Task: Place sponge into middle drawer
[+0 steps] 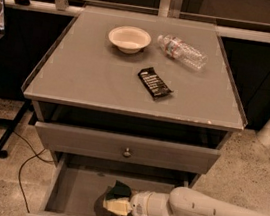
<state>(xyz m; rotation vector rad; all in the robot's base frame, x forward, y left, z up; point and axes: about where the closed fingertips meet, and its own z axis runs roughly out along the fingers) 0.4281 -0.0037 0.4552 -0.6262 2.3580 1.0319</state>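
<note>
The middle drawer (75, 188) is pulled out, and the sponge (118, 192) sits low over its floor near the centre. The claw (125, 205) reaches in from the right and pinches the sponge. The release should go best if the sponge is lowered until it rests flat, then the claw spreads and lifts clear of the drawer's walls.

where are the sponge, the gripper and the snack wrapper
sponge (117, 192), camera view, dark green scrub face
gripper (126, 207), camera view, its tip, low inside the middle drawer (74, 192)
snack wrapper (155, 82), camera view, centre of the black wrapper
</note>
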